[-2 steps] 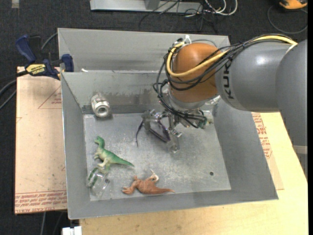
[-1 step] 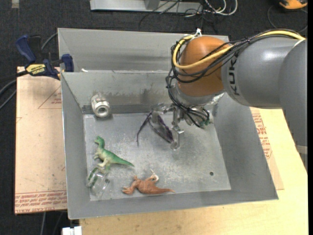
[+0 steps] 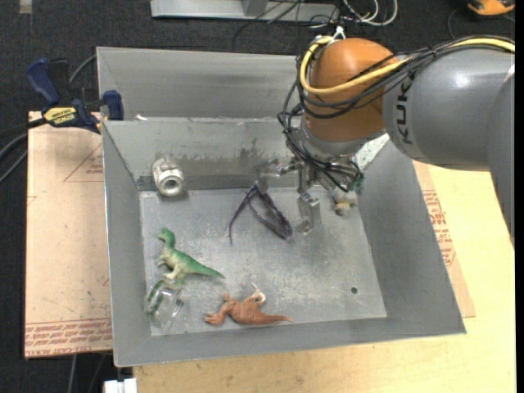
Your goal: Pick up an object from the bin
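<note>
Nearest the camera lies one orange toy dinosaur (image 3: 246, 311) on its side, close to the front wall of the bin (image 3: 123, 244). To its left is one clear plastic piece (image 3: 163, 303), and just behind that one green toy dinosaur (image 3: 183, 260): two dinosaurs in all. All three look light, and the dinosaurs look stiff and easy to nip across the body.

Further in, mid-floor, lies one dark pair of glasses (image 3: 264, 211) with thin arms splayed to the left. The pincer (image 3: 308, 219) hangs just beside its right end, low to the floor (whether spread or pressed together I cannot tell, nor whether it touches the frame). I judge the glasses the likeliest pick: light, glossy and likely slippery, with arms that may flex or fold. The thicker front by the lenses is the better place to take hold, not an arm tip.

Farthest, in the back left corner, rests one small silver metal cylinder (image 3: 169, 176), which seems smooth and liable to roll
</note>
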{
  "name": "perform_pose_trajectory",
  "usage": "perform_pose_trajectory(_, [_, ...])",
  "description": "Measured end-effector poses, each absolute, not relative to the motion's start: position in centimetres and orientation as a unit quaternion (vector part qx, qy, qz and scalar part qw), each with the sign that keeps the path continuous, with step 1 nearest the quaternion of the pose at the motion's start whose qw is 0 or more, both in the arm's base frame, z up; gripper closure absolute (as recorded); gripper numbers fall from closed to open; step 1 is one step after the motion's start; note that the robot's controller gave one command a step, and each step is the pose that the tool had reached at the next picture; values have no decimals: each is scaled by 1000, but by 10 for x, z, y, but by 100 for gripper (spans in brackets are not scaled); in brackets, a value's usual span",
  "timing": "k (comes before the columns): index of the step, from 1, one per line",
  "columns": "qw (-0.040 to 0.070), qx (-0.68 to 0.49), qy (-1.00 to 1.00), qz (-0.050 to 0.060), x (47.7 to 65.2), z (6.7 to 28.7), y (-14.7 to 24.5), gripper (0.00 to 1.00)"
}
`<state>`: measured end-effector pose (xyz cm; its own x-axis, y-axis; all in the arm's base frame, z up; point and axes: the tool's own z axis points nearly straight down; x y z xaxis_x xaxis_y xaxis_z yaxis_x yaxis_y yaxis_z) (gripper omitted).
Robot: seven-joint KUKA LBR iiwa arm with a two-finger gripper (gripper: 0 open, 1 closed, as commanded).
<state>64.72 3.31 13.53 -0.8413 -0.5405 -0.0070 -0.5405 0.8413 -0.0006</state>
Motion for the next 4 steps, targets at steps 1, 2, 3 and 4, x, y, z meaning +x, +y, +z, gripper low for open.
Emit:
perform_pose_trajectory(1, [1,-198,980,3,644,99,36,0])
perform_pose_trajectory(2, [5,-249,969,1,641,96,32,0])
perform_pose_trajectory(3, [3,-192,981,4,650,86,47,0])
perform_pose_trajectory(4, [6,-187,982,2,646,76,32,0])
